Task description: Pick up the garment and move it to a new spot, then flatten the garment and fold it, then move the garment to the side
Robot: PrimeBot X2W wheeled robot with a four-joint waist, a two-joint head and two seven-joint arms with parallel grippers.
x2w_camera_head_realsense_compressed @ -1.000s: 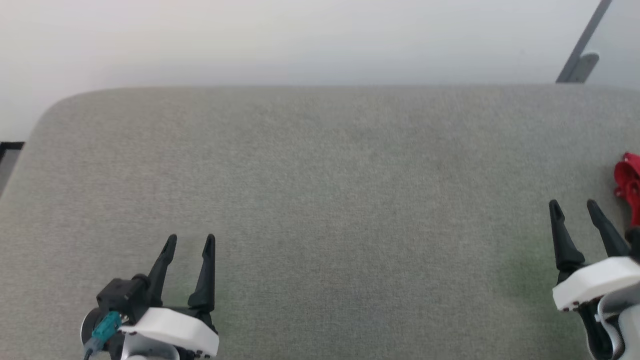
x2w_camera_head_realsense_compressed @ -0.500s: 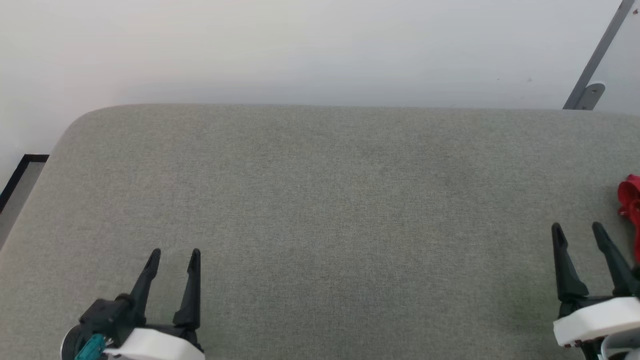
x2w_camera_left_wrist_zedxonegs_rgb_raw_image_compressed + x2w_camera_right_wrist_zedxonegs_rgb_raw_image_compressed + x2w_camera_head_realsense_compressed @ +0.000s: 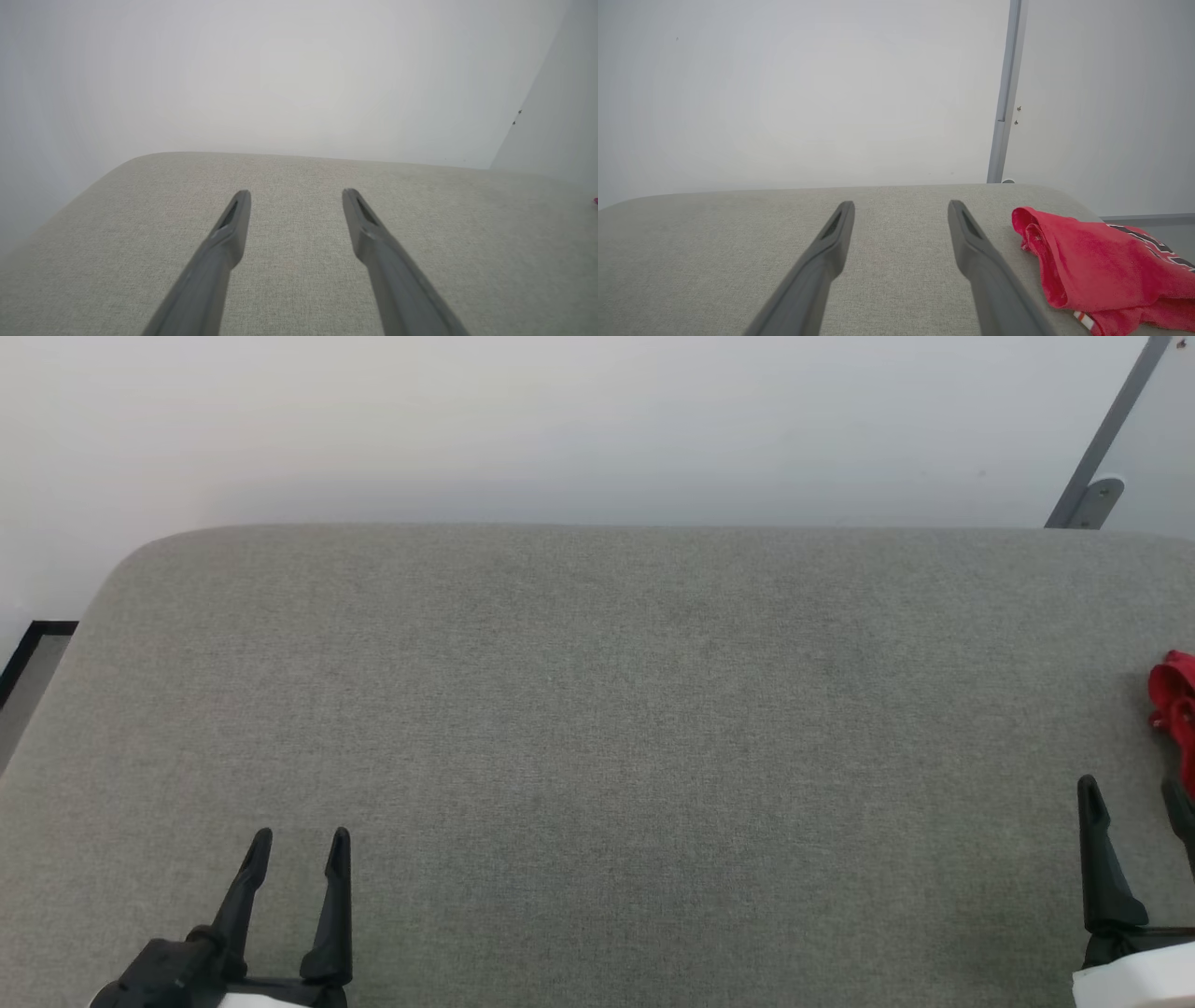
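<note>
- 2 arms are hovering well above the grey table (image 3: 597, 709). The left pincer (image 3: 301, 840) and the right pincer (image 3: 1130, 793) are both gaping wide, holding nothing.
- 1 red garment (image 3: 1101, 261) is lying crumpled at the table's right end, just beside the right pincer, which is probably the better placed for grabbing it.
- Bare table in the middle is likely waiting as the flattening spot.

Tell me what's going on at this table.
A two-armed robot faces a grey fabric-covered table. Its left gripper and right gripper are both open and empty, fingers pointing across the table. The red garment lies crumpled near the table's right end, just to the right of the right gripper and apart from it. Nothing has been picked up yet, so the moving, flattening and folding are all ahead.
</note>
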